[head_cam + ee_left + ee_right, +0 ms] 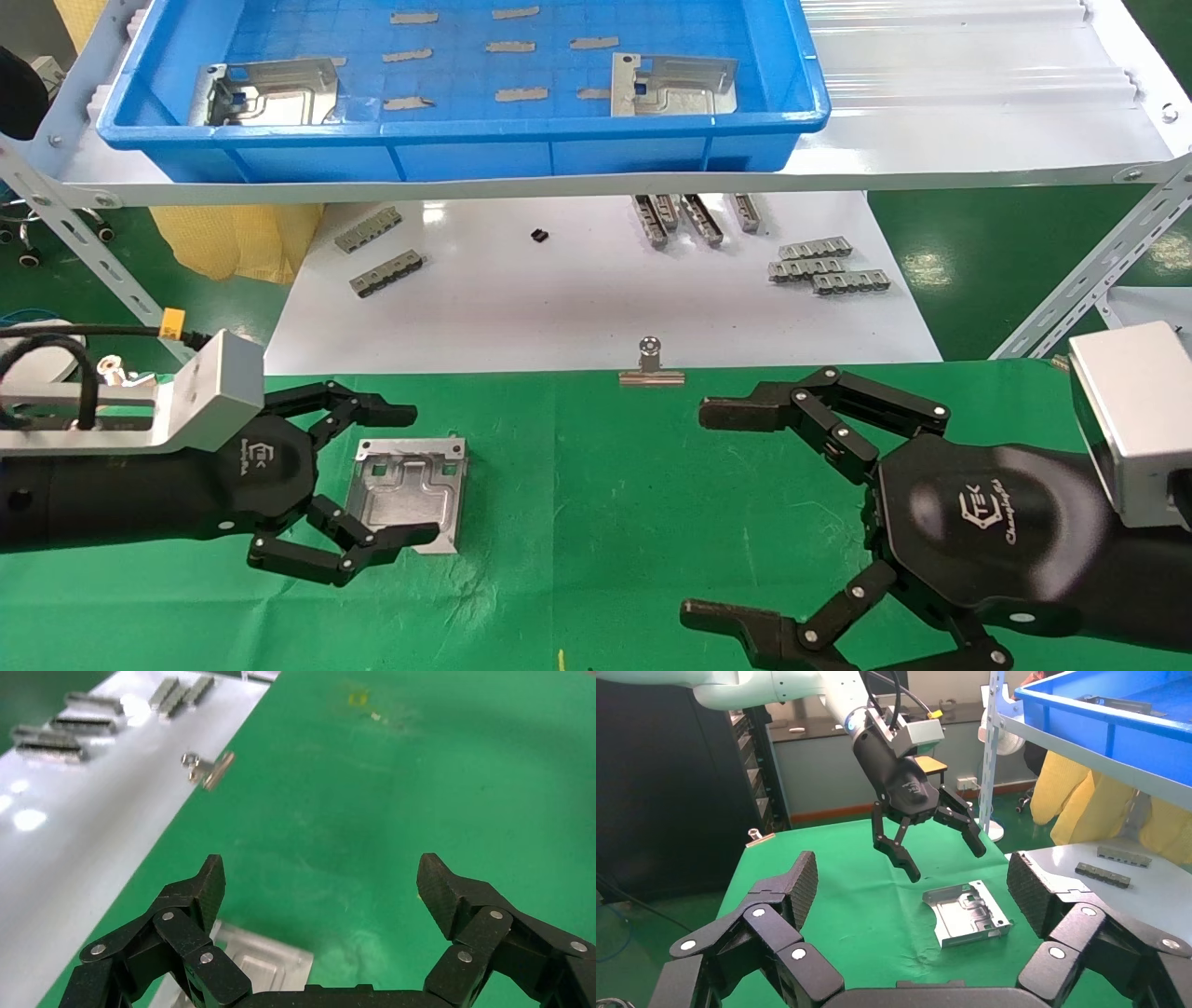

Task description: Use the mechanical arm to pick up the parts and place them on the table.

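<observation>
While my left gripper (pixel 377 475) hangs spread above the plate (pixel 407 494) on the green cloth (pixel 605 503), I'd pinch this stiff, thin, slippery sheet by its bent edges.

A: Any text to read?
B: "TEK" stands on the right gripper's (pixel 717 508) palm, with a script word under it, too small to read.
A: And the left gripper (pixel 424 471)?
B: The same logo, legible only as "TEK".

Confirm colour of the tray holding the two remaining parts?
Bright blue. The tray shows best in the head view, with two silver-grey parts inside.
</observation>
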Motion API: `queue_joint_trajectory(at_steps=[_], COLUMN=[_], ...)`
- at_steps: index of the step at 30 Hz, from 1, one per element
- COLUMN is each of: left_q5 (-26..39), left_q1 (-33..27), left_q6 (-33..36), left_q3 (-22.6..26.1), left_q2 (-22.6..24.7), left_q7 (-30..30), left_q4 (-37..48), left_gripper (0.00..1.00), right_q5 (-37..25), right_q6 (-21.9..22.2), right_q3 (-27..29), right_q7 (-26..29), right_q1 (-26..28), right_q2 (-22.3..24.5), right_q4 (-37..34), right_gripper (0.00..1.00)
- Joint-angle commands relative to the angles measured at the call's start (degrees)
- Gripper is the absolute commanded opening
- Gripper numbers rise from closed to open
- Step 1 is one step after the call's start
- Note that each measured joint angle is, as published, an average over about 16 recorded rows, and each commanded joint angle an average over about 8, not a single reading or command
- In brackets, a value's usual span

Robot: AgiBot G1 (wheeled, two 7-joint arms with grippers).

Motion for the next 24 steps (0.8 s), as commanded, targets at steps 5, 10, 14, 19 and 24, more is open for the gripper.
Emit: queue_joint_trajectory(at_steps=[5,10,14,19,24], left_q5=[-1.31,-2.40,-3.26,-4.34,-5.44], left_q1=[2.59,4.72,6.42,8.54,10.71], left_q6=[1.73,3.15,4.29,5.71,7.16], left_q3=[-4.00,-7.29,-9.92,-13.20,-16.55], left_q2=[0.17,0.30,0.41,0.55,0.69], left_q7=[-0.46,-0.84,-1.14,-1.52,-1.91], left_q4=[-1.14,-2.07,-2.82,-3.75,-4.71], left_gripper=[1.00,1.00,1.00,1.00,1.00], right_q5=[0.01,0.01,0.02,0.02,0.03], right_q6=[0.00,0.00,0.01,0.01,0.01], right_q3=[-0.01,-0.02,-0.03,-0.03,-0.04], right_q7=[-0.01,-0.01,-0.01,-0.02,-0.02], right_q1=[0.01,0.01,0.01,0.01,0.01], right_q2=[0.00,0.01,0.01,0.01,0.01], right_q4=[0.00,-0.01,-0.01,-0.01,-0.01], right_gripper=[1.00,1.00,1.00,1.00,1.00])
